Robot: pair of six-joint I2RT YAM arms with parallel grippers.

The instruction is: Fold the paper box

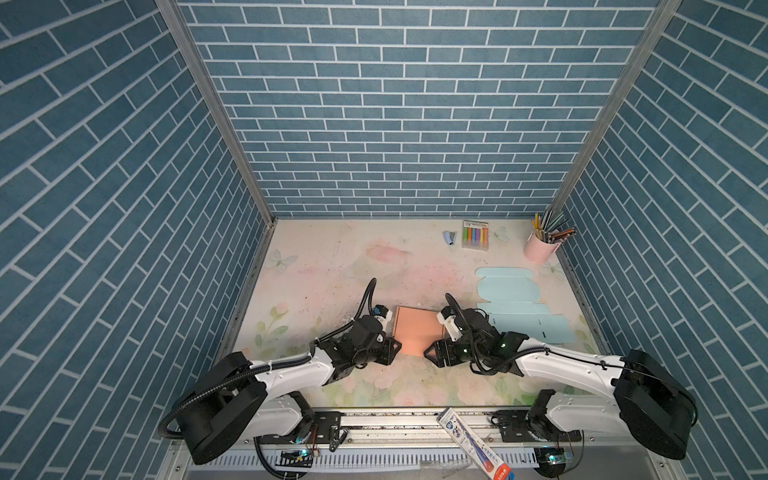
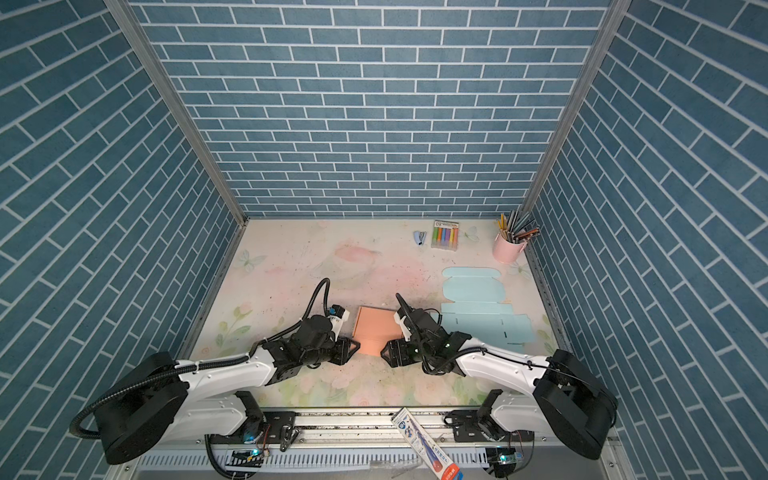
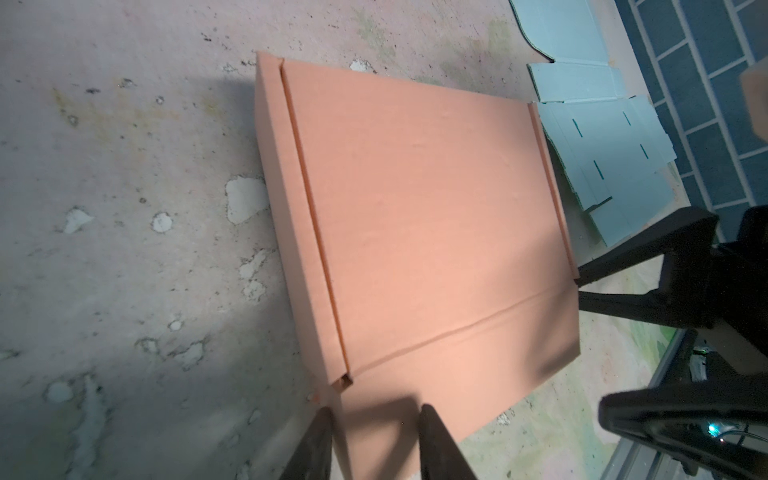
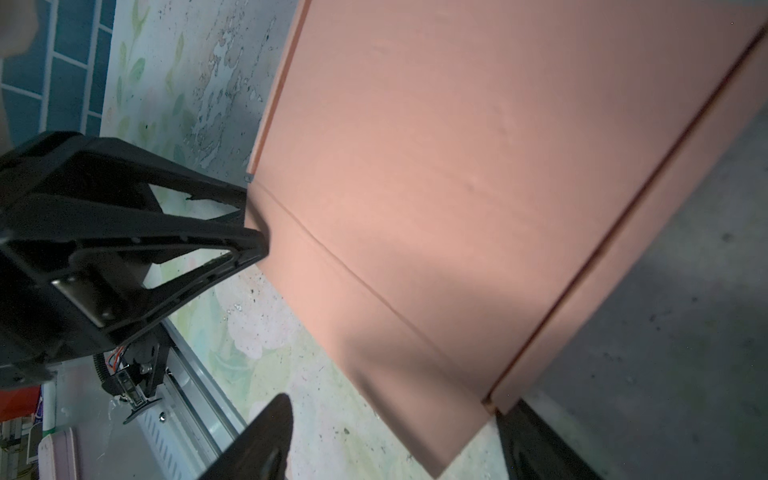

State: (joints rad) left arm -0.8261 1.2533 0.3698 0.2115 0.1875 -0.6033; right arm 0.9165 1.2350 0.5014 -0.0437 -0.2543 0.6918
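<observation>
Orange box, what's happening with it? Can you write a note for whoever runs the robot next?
Left gripper: fingers open, astride the orange box's near flap at its left corner.
Right gripper: fingers open, astride the flap's right corner.
Done: side walls up, lid looks down.
To do: near flap sticks out flat, untucked; probably tuck it in next.
Blue blank lies flat on the right, unfolded.

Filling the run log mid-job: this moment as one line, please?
salmon paper box: flat on floral table | left gripper: open, at near-left corner | right gripper: open, at near-right corner
</observation>
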